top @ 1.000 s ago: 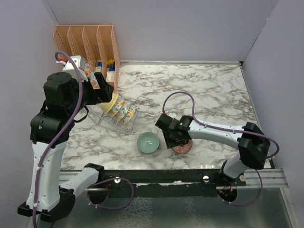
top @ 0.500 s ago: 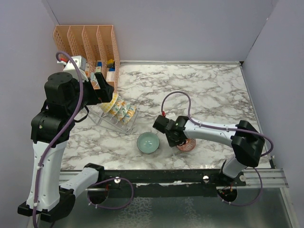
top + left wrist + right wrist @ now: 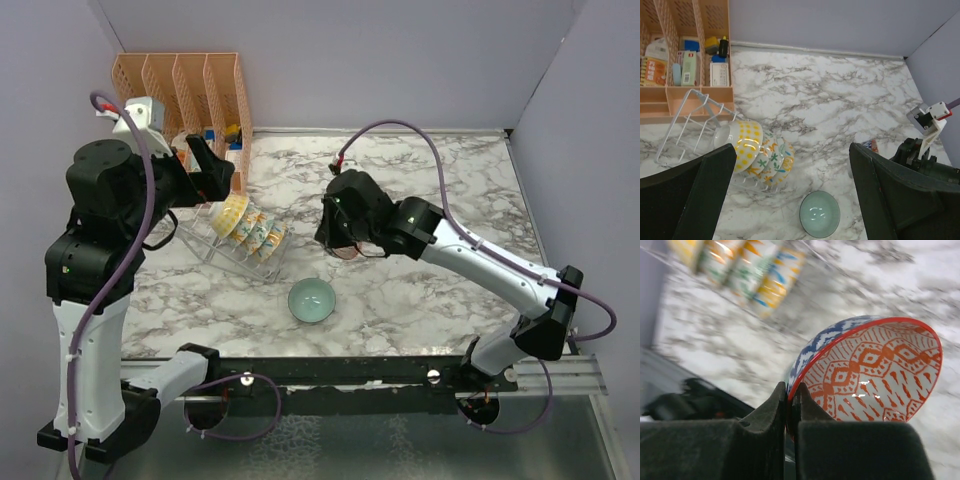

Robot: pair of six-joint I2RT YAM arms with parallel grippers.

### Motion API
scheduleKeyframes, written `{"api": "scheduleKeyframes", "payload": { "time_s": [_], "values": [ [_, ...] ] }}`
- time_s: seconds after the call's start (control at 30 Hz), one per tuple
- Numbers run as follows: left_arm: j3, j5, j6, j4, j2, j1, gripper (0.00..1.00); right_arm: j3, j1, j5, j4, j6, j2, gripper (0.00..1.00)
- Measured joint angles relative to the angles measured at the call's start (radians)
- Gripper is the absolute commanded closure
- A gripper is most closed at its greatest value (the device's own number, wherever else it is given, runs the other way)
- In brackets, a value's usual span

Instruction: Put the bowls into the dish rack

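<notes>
Surroundings: Marble-patterned desk (image 3: 450, 180) boxed in by plain lilac walls, with the arm bases at its near edge.
Right end effector (image 3: 790, 407): clenched on the rim of the red-patterned bowl (image 3: 865, 375), one finger inside and one outside. The bowl is held tilted above the desk, right of the dish rack (image 3: 692, 117) and apart from it.
Left end effector (image 3: 208, 172): released, fingers spread wide and holding nothing, hovering over the rack's far-left end.
Dish rack contents: four bowls stand on edge and lean together. In order they are a yellow-dotted bowl (image 3: 742, 147), two cream flowered bowls (image 3: 765, 156) and a blue-and-orange floral bowl (image 3: 786, 162). Bare prongs show at the left end.
Teal bowl (image 3: 311, 300): upright and empty on the desk, near the rack's right end but not touching it.
Orange file organizer (image 3: 185, 90): in the back-left corner, its compartments holding small packets and boxes. It is not the target.
Step in hand: carrying the red-patterned bowl to the rack.
Technique: match the lean of the racked bowls. Lower the rim between two free prongs and let go only once the wires bear it. The rim pinch is slender, so move slowly. Steer clear of the left arm and the standing row.
</notes>
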Motion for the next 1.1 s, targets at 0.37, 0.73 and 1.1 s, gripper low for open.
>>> {"api": "scheduleKeyframes", "payload": {
  "time_s": [0.37,0.73,1.1],
  "values": [
    [0.235,0.001,0.006,-0.022,0.038,0.000,0.01,-0.221,-0.104,-0.473,0.852,0.291,0.001,0.99],
    [0.232,0.037,0.009,-0.030,0.004,0.000,0.01,-0.073,-0.106,-0.584,1.558,0.662,0.396,0.99],
    [0.225,0.046,0.012,-0.036,-0.002,0.000,0.01,0.172,-0.106,-0.583,1.767,0.847,0.637,0.99]
  ]
}}
